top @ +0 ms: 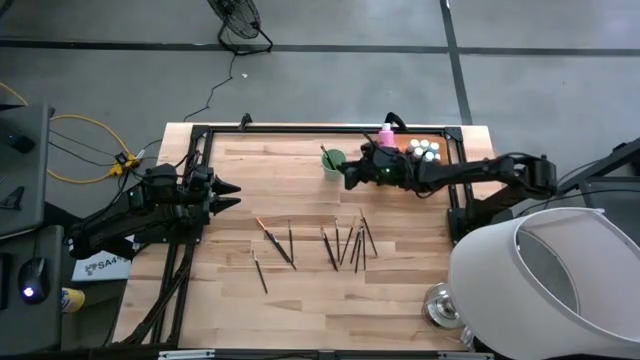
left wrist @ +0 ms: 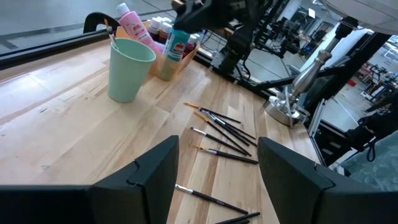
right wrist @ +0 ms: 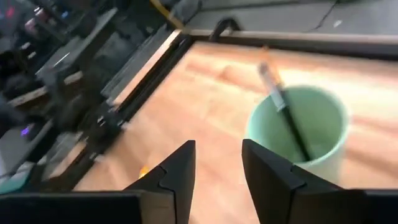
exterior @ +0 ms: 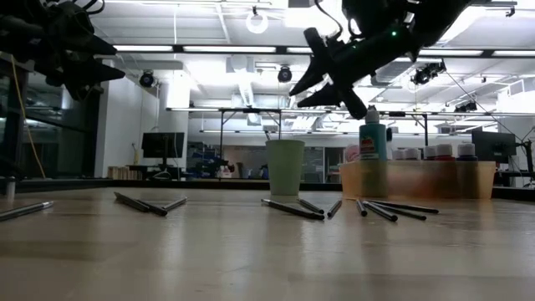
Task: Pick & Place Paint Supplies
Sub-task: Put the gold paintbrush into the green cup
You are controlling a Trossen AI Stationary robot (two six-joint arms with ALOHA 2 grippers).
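Hovering: right pincer [top: 350, 176] open by cup [top: 333, 163].

Pale wooden table [top: 300, 300] of jointed planks, smooth with a soft sheen. Matt light green plastic cup [left wrist: 129, 70]. Translucent orange plastic tray [exterior: 422, 180]. Glossy pink bottle [left wrist: 132, 22]. Thin dark brushes [left wrist: 221, 134], some with orange tips. Matt black tool fingers [left wrist: 149, 177].

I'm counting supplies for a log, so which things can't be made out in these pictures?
- Small bottles in the orange tray: high view too small to count; the tray wall screens their lower parts in the low view.
- Brushes: overlapping, count unclear.
- Cup: one brush shows, blurred; its handle end is hidden inside.
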